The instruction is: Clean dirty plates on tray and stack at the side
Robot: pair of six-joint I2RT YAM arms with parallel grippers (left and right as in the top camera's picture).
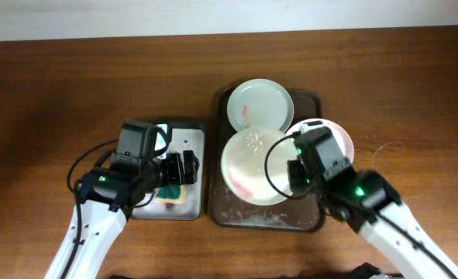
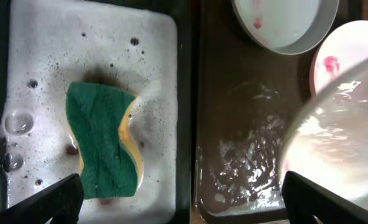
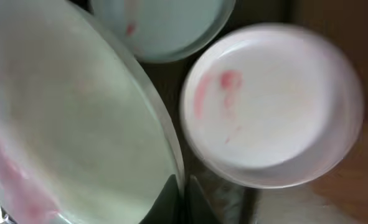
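R gripper (image 3: pixel 182 194) clenched on rim of dirty plate (image 1: pixel 252 167) over brown tray (image 1: pixel 312 221); L gripper (image 2: pixel 184 200) spread wide, sponge (image 2: pixel 103 140) at its 10 o'clock, long axis 12–6, so I judge L arm nearer.

The table (image 1: pixel 58 85) showed brown wood grain with a satin finish. The tray (image 2: pixel 233 124) was dark, smooth and wet-glossy. The dirty plates (image 1: pixel 260 106) appeared smooth, glossy and red-smeared. The sponge (image 2: pixel 99 143) had a coarse green face over yellow foam.
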